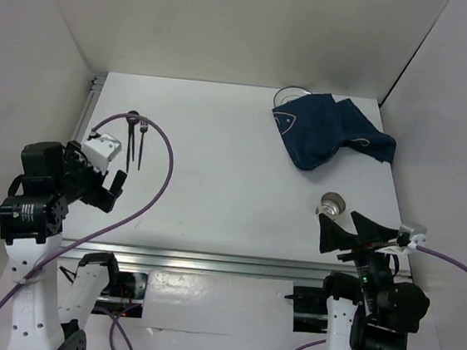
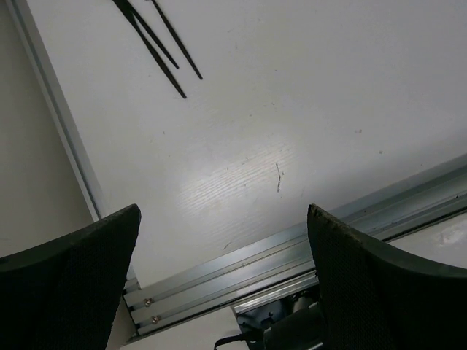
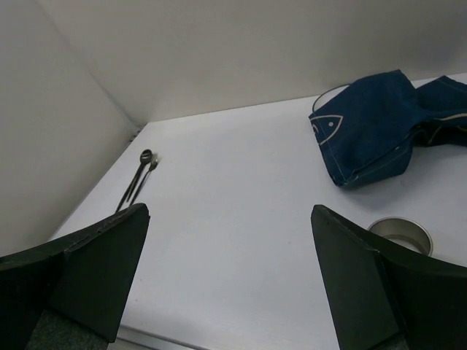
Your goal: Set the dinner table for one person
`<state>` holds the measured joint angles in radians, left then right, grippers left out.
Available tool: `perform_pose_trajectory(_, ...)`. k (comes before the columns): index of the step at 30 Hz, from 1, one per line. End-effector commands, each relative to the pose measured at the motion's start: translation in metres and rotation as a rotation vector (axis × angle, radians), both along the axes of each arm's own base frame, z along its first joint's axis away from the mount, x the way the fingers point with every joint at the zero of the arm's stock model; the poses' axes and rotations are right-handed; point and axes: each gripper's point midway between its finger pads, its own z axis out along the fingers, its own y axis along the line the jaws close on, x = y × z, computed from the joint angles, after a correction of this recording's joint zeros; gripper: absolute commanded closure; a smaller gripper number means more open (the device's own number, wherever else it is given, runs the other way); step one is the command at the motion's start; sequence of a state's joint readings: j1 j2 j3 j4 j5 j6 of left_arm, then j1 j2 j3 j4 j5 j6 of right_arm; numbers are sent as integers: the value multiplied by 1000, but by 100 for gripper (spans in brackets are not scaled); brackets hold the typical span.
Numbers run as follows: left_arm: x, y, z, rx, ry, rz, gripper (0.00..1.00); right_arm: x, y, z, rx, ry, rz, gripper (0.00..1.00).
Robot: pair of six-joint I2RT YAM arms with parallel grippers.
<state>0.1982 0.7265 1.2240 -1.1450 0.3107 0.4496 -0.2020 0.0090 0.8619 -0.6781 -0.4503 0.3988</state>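
The white dinner table point(image 1: 223, 191) has a silver rail point(image 1: 207, 263) along its near edge. A dark spoon and fork point(image 1: 135, 138) lie side by side at the far left; their handles show in the left wrist view point(image 2: 157, 45) and they also show in the right wrist view point(image 3: 139, 179). A small metal cup point(image 1: 331, 205) stands at the near right, also in the right wrist view point(image 3: 400, 233). My left gripper point(image 1: 99, 183) is open and empty above the near left point(image 2: 222, 244). My right gripper point(image 1: 351, 234) is open and empty just in front of the cup point(image 3: 226, 248).
A crumpled navy fish-print cloth point(image 1: 330, 131) lies at the back right, also in the right wrist view point(image 3: 372, 127). It covers most of a round dish whose rim point(image 1: 291, 92) shows behind it. White walls enclose the table on three sides.
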Motion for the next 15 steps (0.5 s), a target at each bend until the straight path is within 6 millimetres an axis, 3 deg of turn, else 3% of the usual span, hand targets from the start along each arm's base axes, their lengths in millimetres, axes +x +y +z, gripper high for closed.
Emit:
perform_pose_trajectory(1, 16, 3, 40, -59, -126, 88, 0, 11, -15, -6, 7, 50, -81, 0)
perform_pose_trajectory(4, 21, 10, 54, -92, -163, 179, 0, 29, -22, -6, 15, 81, -101, 0)
perform_pose_trajectory(8, 31, 16, 58, -56, -184, 178, 0, 63, -35, -12, 61, 175, -141, 0)
perform_pose_trajectory(9, 33, 15, 56, -48, -187, 156, 0, 83, -41, -25, 74, 260, -154, 0)
perform_pose_trajectory(11, 43, 21, 42, -24, -144, 157, 0, 103, -49, -31, 40, 329, -166, 0)
perform_pose_trajectory(12, 47, 28, 41, -5, -139, 186, 0, 125, -56, -46, 31, 420, -174, 0)
perform_pose_trajectory(14, 54, 36, 29, 19, -91, 210, 0, 146, -63, -43, -32, 443, -169, 0)
perform_pose_trajectory(15, 57, 39, 25, 24, -72, 220, 0, 168, -70, -60, -40, 522, -173, 0)
